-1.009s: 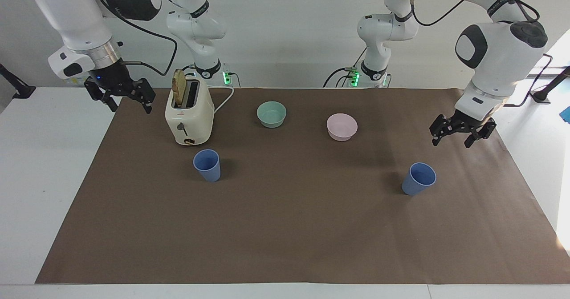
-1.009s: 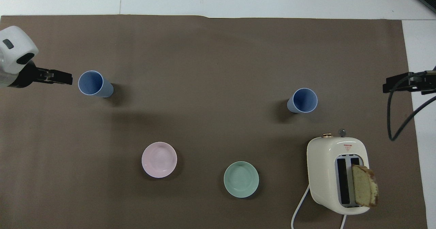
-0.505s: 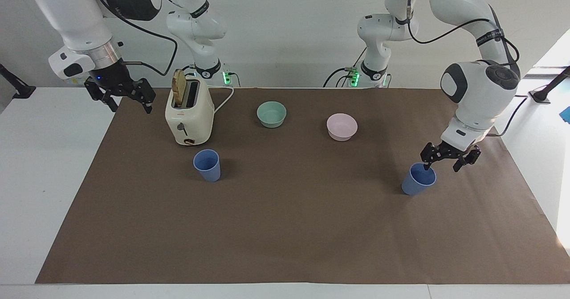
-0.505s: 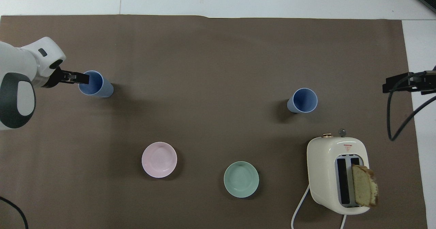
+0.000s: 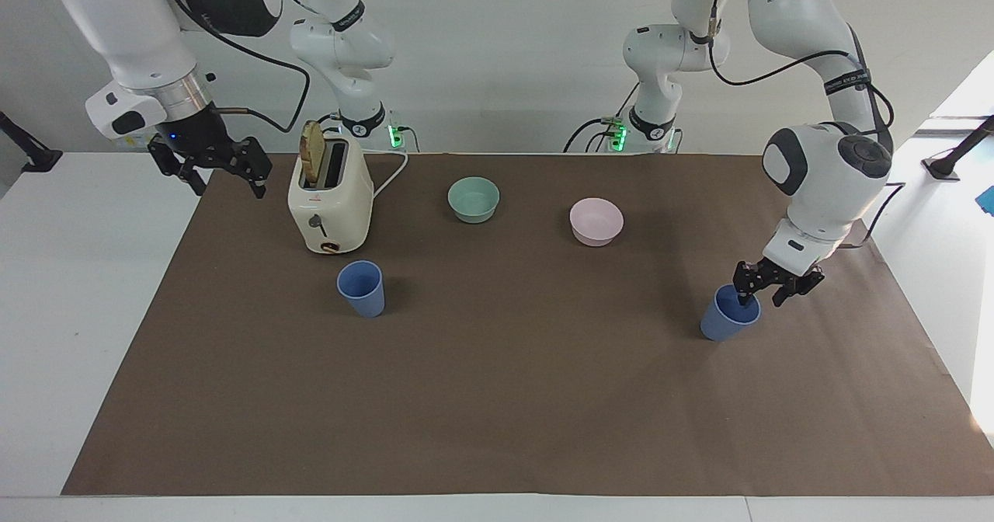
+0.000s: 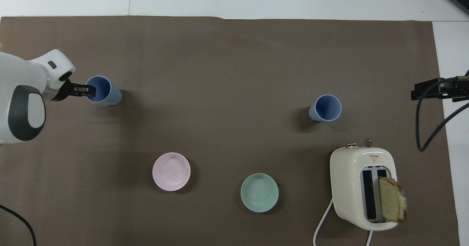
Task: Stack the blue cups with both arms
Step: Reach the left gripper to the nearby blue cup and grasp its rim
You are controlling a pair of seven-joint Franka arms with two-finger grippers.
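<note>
Facing view: two matte periwinkle-blue tumblers, tapered, no handles, both upright w/ mouths open. Blue cup at the left arm's end (image 5: 730, 314) sits on the brown mat (image 5: 497, 398), well apart from the pink bowl (image 5: 596, 221). Left gripper (image 5: 766, 290) is at its rim, fingers spread, one inside the mouth, one outside the wall; not closed on it. Second blue cup (image 5: 361, 288) stands just beside the toaster (image 5: 330, 200), farther from the robots than it; bread slice (image 5: 312, 151) sticks up from a slot. Teal bowl (image 5: 474, 199) lies between toaster and pink bowl. Right gripper (image 5: 220, 166) waits, fingers apart, over the mat edge at the right arm's end of the bench (image 5: 78, 289). Wide bare mat lies between the cups.
</note>
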